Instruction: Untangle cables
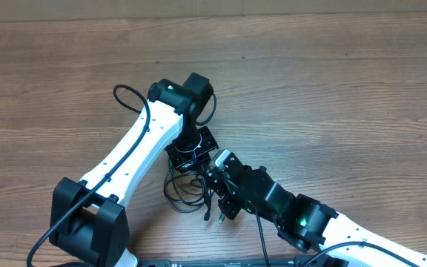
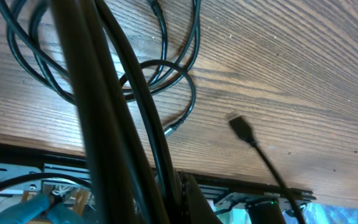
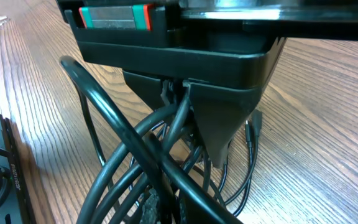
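The work is in the middle of the pulling-apart step. The cables [image 1: 184,189] lie as a knotted bundle of black loops on the table [image 1: 332,74], near its front edge and just between the two arms, and both grippers have met over it.

The left gripper [image 3: 178,93] stands above the bundle with its fingers closed to a narrow wedge, and several strands run up into this wedge, so it holds the cables. The right gripper [image 1: 215,172] is touching or almost touching the same bundle. Its fingers [image 3: 2,165] are shut together, with strands crossing in front, so I cannot tell whether it grips anything.

One plug [image 2: 241,127] lies free on the wood. I think the next move needs one single strand taken and drawn slowly away from the left hold.
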Available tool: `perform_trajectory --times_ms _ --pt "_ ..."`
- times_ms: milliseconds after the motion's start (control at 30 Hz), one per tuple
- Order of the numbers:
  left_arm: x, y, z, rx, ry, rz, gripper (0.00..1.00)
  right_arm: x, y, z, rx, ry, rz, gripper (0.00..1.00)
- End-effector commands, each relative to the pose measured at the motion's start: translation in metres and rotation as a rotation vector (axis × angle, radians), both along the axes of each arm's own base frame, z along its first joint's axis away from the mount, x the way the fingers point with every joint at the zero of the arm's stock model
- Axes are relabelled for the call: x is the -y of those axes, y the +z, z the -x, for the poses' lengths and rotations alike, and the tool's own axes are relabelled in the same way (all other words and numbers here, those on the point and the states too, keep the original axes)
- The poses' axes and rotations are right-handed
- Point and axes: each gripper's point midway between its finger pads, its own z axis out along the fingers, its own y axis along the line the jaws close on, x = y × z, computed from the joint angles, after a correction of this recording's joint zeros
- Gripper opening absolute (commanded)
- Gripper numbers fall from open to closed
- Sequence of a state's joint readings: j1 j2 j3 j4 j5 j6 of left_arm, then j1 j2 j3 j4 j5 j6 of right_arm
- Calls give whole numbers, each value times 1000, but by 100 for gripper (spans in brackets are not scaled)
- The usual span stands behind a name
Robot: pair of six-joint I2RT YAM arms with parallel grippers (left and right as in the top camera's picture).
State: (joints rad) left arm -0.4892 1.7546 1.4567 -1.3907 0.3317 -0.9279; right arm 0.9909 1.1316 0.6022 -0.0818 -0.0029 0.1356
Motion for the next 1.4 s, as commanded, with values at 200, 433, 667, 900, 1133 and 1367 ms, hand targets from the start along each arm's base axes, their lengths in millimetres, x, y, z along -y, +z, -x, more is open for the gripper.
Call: perform_trajectory --times_ms 200,433,667,900,1133,1367 --pt "-24 -2 -2 24 41 -161 4 10 17 0 -3 -54 -38 4" --pt "-35 -1 7 -8 30 -217 4 69 10 -29 105 -336 141 4" --pt "-37 -1 7 -4 23 -223 4 133 36 -55 292 -654 252 4" --pt "-44 -1 7 2 11 -264 7 187 76 -59 465 -895 305 4" --pt "-48 -2 5 15 15 -285 10 216 106 -51 565 -991 334 4" --pt "-52 -3 -3 50 56 -318 17 238 141 -45 670 -1061 376 4"
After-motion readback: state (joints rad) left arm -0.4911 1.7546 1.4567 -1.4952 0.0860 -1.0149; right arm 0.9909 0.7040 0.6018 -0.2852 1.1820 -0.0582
